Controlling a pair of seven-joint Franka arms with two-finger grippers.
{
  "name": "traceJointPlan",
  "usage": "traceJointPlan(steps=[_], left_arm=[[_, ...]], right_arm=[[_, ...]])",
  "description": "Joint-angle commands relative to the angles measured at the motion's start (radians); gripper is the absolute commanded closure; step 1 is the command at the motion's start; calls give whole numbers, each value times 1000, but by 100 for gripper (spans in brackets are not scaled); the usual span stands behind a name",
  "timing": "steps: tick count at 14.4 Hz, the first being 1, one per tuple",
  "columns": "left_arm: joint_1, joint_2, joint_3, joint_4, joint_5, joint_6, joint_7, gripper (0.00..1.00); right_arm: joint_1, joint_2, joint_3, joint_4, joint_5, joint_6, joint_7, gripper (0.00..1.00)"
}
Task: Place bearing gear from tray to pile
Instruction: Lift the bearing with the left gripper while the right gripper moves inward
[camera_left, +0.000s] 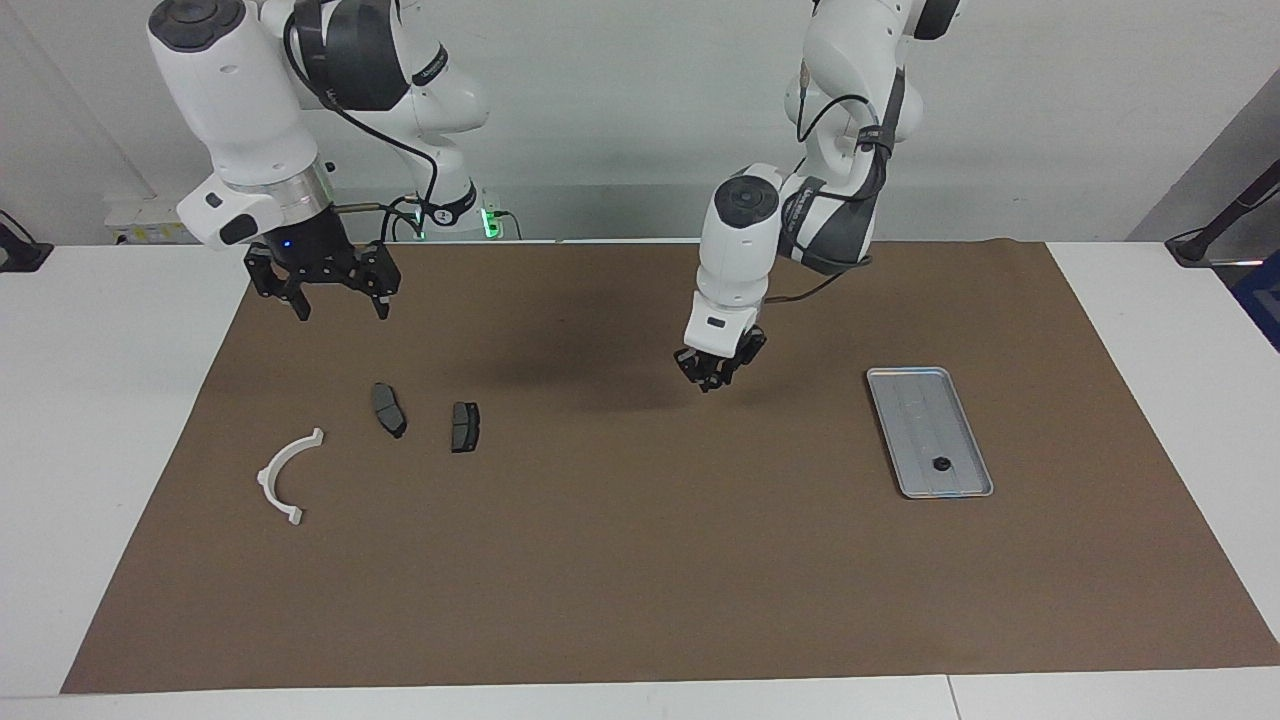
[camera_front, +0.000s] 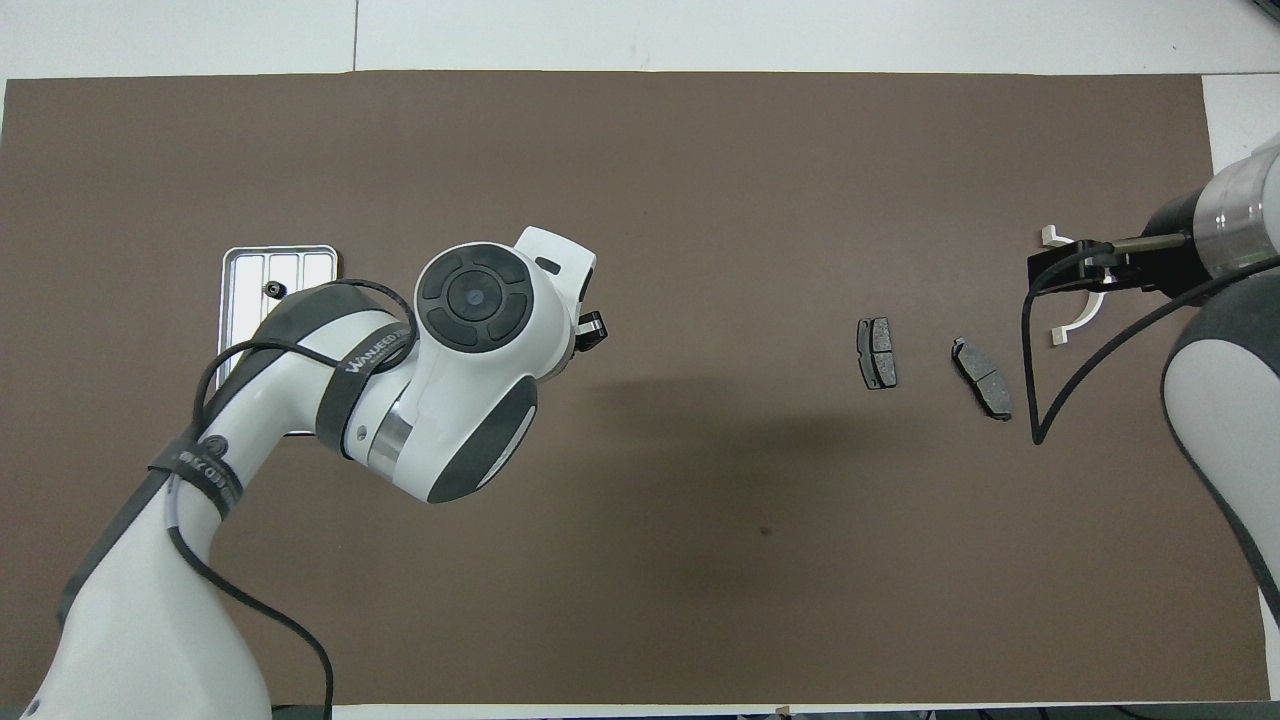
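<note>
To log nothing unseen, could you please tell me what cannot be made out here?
- Left gripper's load: too small in the facing view; its own wrist covers it overhead.
- Flat ridged silver metal tray: overhead, the left arm hides its nearer end.
- Small black part on it: too small to identify.
- White curved plastic bracket: overhead, the right gripper covers its middle.

Tray: nearer half hidden under the left arm in the overhead view
Left gripper: fingertips too small to show whether anything is held
Small dark part on tray: kind too small to tell
White arc bracket: partly covered by the right gripper overhead
</note>
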Motion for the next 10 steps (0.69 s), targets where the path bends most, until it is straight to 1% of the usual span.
traceJointPlan(steps=[1, 3, 7, 10], left_arm=[[-28, 49, 19, 19, 35, 54, -46, 100], [-30, 73, 21, 5, 36, 86, -49, 100], [-31, 79, 21, -27, 41, 125, -57, 100], [-31, 78, 21, -67, 87, 175, -90, 100]], right_arm=[[-20, -26, 5, -38, 17, 16, -6, 0], [-27, -26, 5, -40, 17, 16, -8, 0], [-27, -24, 5, -47, 17, 25, 4, 0], [-27, -20, 3, -60, 15, 48, 8, 0]])
